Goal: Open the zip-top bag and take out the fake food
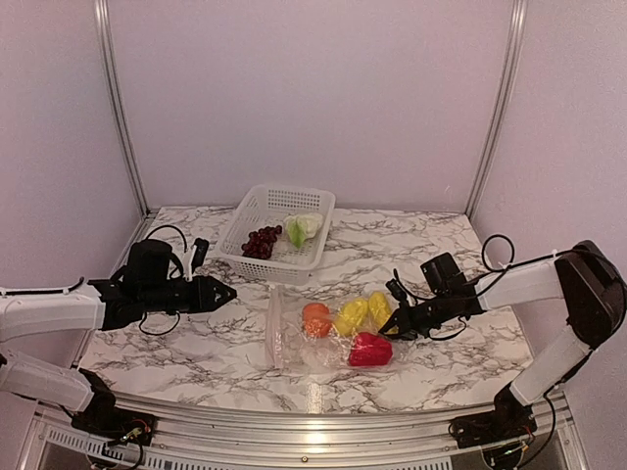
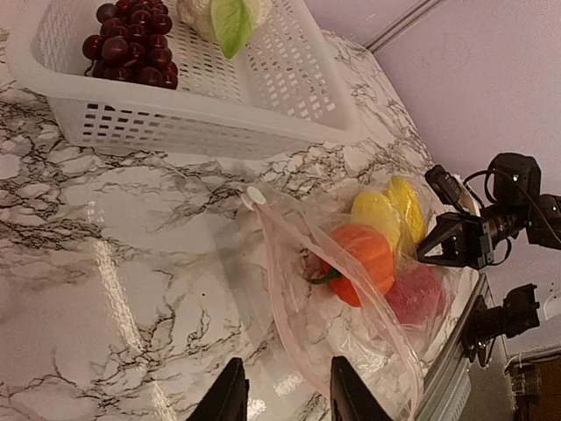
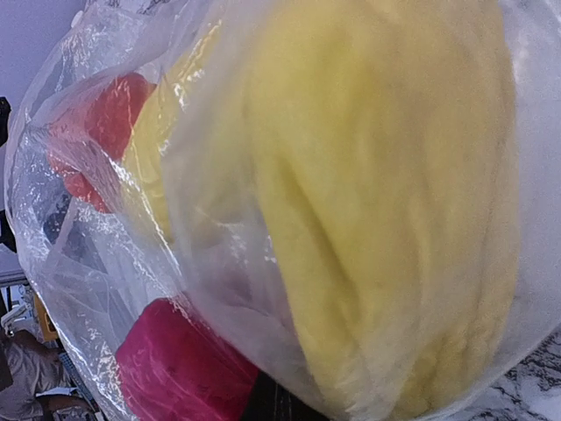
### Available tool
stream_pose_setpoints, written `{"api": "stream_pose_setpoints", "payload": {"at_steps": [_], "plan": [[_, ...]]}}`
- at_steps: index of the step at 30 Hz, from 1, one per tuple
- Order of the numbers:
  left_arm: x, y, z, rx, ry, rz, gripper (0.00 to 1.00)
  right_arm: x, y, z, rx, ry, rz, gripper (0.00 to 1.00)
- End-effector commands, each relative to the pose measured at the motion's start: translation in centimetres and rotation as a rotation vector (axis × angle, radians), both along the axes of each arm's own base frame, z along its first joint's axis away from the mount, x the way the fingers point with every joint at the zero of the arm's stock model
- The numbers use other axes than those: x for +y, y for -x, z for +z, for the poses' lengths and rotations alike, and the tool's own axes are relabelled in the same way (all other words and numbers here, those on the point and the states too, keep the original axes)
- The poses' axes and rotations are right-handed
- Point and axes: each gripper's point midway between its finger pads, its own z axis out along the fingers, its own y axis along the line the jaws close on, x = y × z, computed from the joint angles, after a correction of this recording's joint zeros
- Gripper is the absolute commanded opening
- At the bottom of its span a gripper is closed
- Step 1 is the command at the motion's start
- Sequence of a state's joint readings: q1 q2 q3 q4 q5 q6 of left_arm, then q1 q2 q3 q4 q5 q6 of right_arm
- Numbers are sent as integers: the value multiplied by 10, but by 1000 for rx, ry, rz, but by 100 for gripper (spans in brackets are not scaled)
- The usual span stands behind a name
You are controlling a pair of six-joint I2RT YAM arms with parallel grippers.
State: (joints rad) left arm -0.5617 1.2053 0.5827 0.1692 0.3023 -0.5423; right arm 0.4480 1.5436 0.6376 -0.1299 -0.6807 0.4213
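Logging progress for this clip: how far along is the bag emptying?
Done: grapes and cabbage lie in the basket. In hand: right gripper is at the right end of the bag, grip unclear; left gripper hovers open, empty. Left: orange, two yellow pieces and red piece are inside the bag.

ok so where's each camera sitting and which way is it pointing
Top: above and behind, looking down at the table; left gripper and right gripper show.
Left wrist: behind the left gripper, facing across the bag toward the right gripper; own fingers at the bottom.
Right wrist: close against the bag, filled by a yellow piece; own fingers hardly show.
Top and left wrist share the basket.
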Motion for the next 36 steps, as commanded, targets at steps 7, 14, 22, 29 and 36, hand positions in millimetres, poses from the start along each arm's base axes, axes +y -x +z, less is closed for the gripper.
{"api": "stream_pose_setpoints", "payload": {"at_steps": [7,14,22,29,36], "plan": [[-65,41,-27,128,151,-126,27,24,9,6,1,-32,59,0],[-120,42,-40,161,163,-223,26,31,11,6,4,-41,62,0],[-167,43,-52,158,183,-268,58,47,12,10,-5,-42,115,0],[-166,25,-76,157,-2,-185,78,53,8,15,-17,-45,137,0],[-155,21,-123,243,-207,-152,74,51,10,8,-14,-33,140,0]]}}
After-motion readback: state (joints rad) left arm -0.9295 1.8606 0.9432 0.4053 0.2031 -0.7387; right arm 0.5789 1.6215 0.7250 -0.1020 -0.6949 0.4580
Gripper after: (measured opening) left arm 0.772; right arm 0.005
